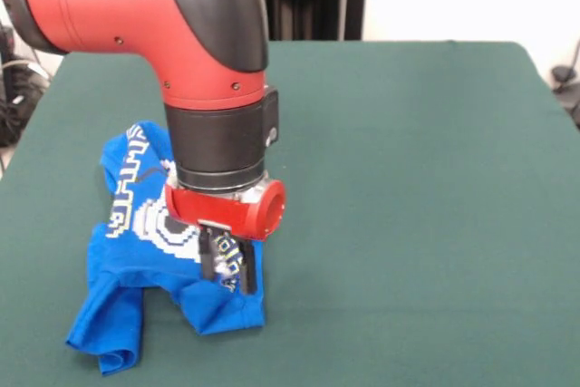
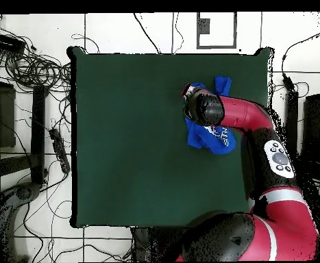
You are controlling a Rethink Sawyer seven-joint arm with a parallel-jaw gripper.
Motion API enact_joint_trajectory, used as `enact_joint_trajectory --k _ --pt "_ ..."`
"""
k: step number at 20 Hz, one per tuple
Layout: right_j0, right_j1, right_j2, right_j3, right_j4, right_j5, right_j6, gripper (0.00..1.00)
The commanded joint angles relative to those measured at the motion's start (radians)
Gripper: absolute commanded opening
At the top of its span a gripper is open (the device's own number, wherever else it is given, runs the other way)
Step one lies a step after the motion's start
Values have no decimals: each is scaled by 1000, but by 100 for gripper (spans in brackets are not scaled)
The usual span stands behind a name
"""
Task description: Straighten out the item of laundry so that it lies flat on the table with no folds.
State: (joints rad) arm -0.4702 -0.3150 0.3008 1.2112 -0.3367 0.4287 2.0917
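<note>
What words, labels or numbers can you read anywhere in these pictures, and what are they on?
None can be read.
T-shirt: the print shows white-grey pixel shapes and yellow-edged strokes beside the tool, but the cloth is crumpled and no letters can be made out.
Robot arm: no label or number shows.
Table: no markings.

The red and black arm (image 1: 181, 33) bends down from above, its wrist pointing straight at the surface below. The gripper (image 1: 228, 265) hangs beneath a red collar, its dark fingers (image 1: 209, 256) lowered, spread wide open over blue cloth.
</note>
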Motion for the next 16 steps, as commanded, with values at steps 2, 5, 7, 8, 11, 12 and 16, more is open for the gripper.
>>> enact_joint_trajectory --k 2,5,7,8,11,12,16 --pt "59 3 63 28 10 110 -41 0" --pt "68 -5 51 33 11 108 -26 0" --pt "70 -7 49 35 12 104 -21 0" --pt "70 -8 49 36 8 95 -22 0" --pt "65 -8 56 34 4 87 -34 0" --pt "64 -7 58 34 5 90 -37 0" --pt "76 -14 40 43 18 85 11 0"
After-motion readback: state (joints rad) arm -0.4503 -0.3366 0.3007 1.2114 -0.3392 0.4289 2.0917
